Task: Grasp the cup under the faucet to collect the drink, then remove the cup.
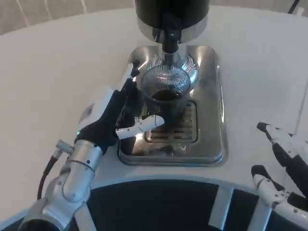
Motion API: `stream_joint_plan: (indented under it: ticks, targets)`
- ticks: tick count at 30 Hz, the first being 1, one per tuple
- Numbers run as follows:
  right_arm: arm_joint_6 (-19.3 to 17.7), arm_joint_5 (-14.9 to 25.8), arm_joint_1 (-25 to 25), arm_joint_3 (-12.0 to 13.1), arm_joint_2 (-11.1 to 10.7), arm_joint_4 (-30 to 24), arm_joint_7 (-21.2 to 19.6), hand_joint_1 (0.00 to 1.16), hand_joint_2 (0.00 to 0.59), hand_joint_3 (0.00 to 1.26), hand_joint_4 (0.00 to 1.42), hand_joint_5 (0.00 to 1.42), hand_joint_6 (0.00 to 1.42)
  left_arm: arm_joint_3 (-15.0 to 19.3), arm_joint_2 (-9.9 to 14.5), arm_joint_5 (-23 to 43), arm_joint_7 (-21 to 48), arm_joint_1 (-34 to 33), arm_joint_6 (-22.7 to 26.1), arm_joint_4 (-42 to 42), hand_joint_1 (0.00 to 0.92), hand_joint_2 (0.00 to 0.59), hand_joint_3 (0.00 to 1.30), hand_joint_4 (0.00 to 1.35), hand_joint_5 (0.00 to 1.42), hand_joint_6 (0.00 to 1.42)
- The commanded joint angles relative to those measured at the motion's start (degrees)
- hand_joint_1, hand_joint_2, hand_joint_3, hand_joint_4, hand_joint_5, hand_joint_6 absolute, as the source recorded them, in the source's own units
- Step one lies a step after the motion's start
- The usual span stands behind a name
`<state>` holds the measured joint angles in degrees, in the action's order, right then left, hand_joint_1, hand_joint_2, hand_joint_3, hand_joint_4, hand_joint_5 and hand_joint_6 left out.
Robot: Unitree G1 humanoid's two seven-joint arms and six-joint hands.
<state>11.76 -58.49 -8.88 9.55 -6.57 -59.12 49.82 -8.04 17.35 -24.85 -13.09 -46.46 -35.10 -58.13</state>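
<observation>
A clear ribbed cup [166,94] with dark drink in its bottom stands on the steel drip tray [209,125], right under the black faucet [170,38] of the dispenser [172,12]. My left hand [118,113] hovers open by the cup's left side, with the thumb reaching across its front. My right hand [284,168] hovers over the table's lower right, fingers apart and holding nothing.
The slotted grate [185,127] lies in the tray in front of the cup. White tabletop [57,72] spreads around the tray. The dark table edge [159,207] runs along the bottom of the picture.
</observation>
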Motion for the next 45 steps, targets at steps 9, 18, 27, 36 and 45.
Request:
stream_joint_plan:
  ticks: [9,18,27,36,45]
  targets:
    - [2.99,-0.18,-1.23,-2.92,-1.36,-0.36,-0.77,0.08,0.549,0.0,0.0,0.0,0.0,-1.04,-0.98,0.16,-0.28,-3.76,-0.4,-3.82,0.352,0.057,0.0,0.0,0.15,0.13]
    - [3.07,0.57,-2.68,-3.5,-1.23,0.36,-3.15,0.08,0.55,0.0,0.0,0.0,0.0,-1.23,0.81,0.56,1.36,-3.39,-1.55,-4.3,0.351,0.057,0.0,0.0,0.15,0.13]
    - [3.61,0.06,-1.96,-5.38,-1.12,1.63,-4.44,0.08,0.55,0.0,0.0,0.0,0.0,-0.94,2.7,1.73,3.75,-2.11,-3.17,-2.33,0.351,0.057,0.0,0.0,0.15,0.13]
    - [4.26,-0.54,-2.22,-7.39,-0.68,1.77,-5.47,0.08,0.55,0.0,0.0,0.0,0.0,0.0,5.76,3.84,7.31,0.36,-5.32,2.86,0.351,0.057,0.0,0.0,0.15,0.13]
    - [4.91,-1.44,-3.09,-8.6,-0.12,0.71,-5.88,0.08,0.548,0.0,0.0,0.0,0.0,-0.8,6.03,3.83,10.24,0.22,-4.92,5.06,0.348,0.055,0.0,0.0,0.15,0.13]
